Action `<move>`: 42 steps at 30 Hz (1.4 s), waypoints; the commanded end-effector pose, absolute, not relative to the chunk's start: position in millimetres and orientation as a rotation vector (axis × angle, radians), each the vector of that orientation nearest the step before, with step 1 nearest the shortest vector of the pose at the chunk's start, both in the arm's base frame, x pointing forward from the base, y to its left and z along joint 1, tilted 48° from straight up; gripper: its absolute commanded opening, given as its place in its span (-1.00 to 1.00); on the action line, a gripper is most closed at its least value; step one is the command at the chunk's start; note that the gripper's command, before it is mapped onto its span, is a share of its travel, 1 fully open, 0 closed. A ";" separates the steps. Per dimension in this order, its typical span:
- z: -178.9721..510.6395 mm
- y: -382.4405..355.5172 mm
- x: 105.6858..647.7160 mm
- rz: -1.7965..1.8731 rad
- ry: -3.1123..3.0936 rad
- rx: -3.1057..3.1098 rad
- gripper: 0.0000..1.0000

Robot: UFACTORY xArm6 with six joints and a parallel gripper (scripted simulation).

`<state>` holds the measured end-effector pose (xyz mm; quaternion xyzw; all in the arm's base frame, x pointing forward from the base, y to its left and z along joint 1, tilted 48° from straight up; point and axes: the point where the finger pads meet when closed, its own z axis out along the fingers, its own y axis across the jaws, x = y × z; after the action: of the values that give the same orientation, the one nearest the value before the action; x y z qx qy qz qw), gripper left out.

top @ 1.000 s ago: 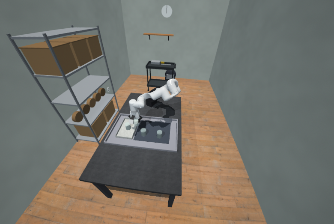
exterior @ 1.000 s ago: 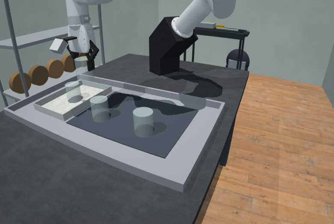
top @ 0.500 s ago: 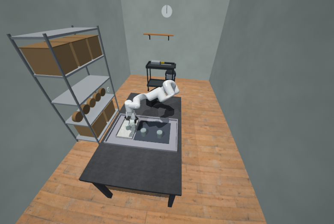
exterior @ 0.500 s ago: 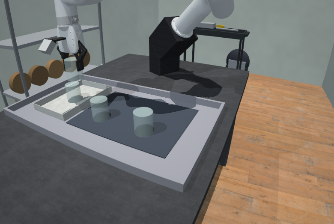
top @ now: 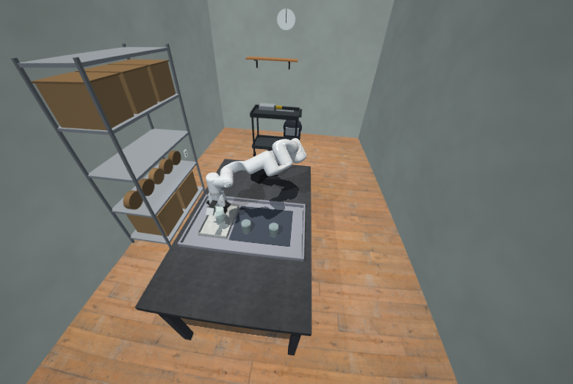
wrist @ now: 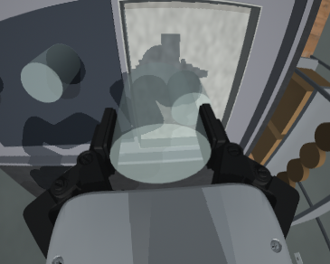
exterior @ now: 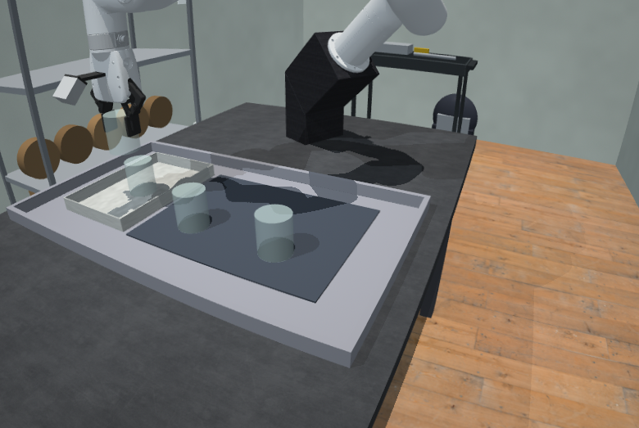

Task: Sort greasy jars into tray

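Observation:
My gripper (exterior: 120, 118) (wrist: 158, 118) (top: 217, 208) is shut on a clear glass jar (exterior: 114, 129) (wrist: 157, 151), held mouth down in the air over the far end of the pale tray (exterior: 90, 211) (wrist: 247, 65) (top: 200, 231). A second jar (exterior: 138, 173) stands inside the tray, below and in front of the held one. Two more jars stand mouth down on the dark drying mat (exterior: 330, 236) (top: 283, 217) (wrist: 25, 29): one (exterior: 190, 207) (top: 245, 226) (wrist: 50, 73) close beside the tray, the other (exterior: 274, 232) (top: 273, 230) near the mat's middle.
Tray and mat lie within a low-walled grey steel top (exterior: 310, 330) on the dark table. The arm's black base (exterior: 314, 92) stands behind the mat. A metal shelf rack (exterior: 25, 77) with brown discs is just left of the tray, beyond the table edge.

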<state>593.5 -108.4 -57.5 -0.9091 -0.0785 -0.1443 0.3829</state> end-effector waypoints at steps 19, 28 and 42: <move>-85.3 -147.3 631.5 -0.369 -0.201 -2.318 -1.00; -87.0 -145.4 632.1 -0.369 -0.201 -2.318 -1.00; -109.8 -120.7 639.0 -0.369 -0.201 -2.318 -1.00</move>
<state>636.2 -123.3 -106.9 -0.9087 -0.0791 -0.1425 0.3844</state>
